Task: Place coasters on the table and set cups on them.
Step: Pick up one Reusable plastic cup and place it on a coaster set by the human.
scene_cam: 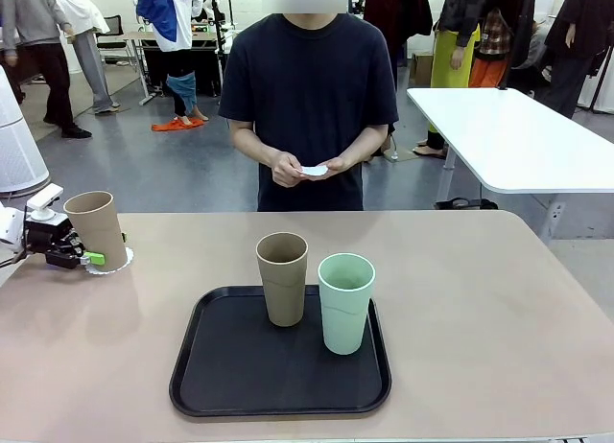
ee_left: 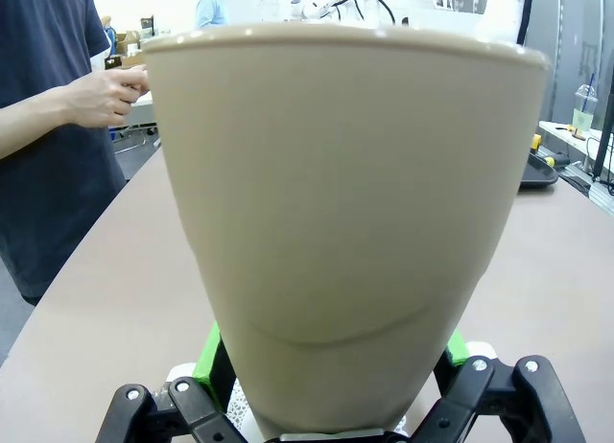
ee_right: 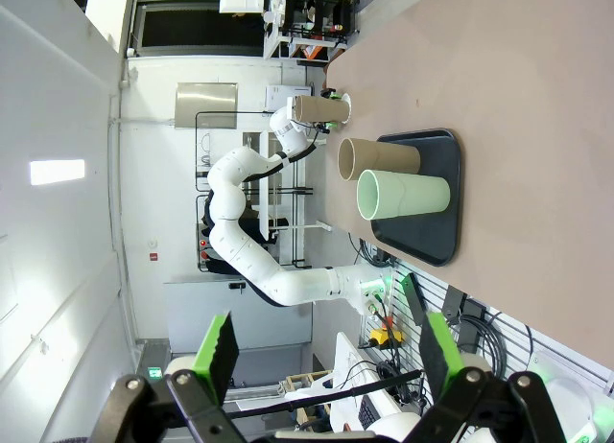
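Far left on the desk (scene_cam: 480, 299), a tan cup (scene_cam: 96, 227) is seen upright on a lacy white coaster (scene_cam: 123, 261), set between the fingers of the left pincer (ee_left: 336, 352); it is not gripped. A second tan cup (scene_cam: 283, 278) and a mint cup (scene_cam: 345, 302) are stood side by side on the black tray (scene_cam: 221, 376). Another coaster (scene_cam: 314, 171) is held by the person. The right pincer (ee_right: 326, 352) is spread wide, empty.
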Controlling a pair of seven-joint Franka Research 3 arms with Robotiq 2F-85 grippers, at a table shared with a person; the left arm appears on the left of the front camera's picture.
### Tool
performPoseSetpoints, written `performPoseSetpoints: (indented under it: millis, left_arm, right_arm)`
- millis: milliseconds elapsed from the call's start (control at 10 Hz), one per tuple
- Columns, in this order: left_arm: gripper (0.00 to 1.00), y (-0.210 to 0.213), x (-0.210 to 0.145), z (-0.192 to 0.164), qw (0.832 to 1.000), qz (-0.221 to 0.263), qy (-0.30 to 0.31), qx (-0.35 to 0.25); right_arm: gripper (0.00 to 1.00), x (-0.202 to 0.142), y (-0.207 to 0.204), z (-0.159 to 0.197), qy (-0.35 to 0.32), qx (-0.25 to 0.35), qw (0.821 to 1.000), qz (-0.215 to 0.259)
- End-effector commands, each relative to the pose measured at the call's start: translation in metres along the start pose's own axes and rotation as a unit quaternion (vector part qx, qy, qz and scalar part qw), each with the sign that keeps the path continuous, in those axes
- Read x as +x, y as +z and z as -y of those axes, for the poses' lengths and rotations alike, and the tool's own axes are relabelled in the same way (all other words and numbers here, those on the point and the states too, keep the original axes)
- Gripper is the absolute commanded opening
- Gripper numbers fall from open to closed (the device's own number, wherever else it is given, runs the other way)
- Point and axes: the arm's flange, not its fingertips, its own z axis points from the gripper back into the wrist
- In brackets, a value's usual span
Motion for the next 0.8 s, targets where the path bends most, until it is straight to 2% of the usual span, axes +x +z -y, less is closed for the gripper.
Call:
performPoseSetpoints:
  millis: [0, 700]
  left_arm:
    - [1.00, 0.0028, 0.0032, -0.0033, 1.000, -0.008, 0.014, -0.012]
    - [1.00, 0.0094, 0.0024, 0.0034, 0.997, -0.068, 0.033, -0.014]
  right_arm:
    - [1.00, 0.0011, -0.0008, 0.0005, 0.006, 0.001, 1.000, 0.002]
    - [1.00, 0.0011, -0.0008, 0.0005, 0.006, 0.001, 1.000, 0.002]
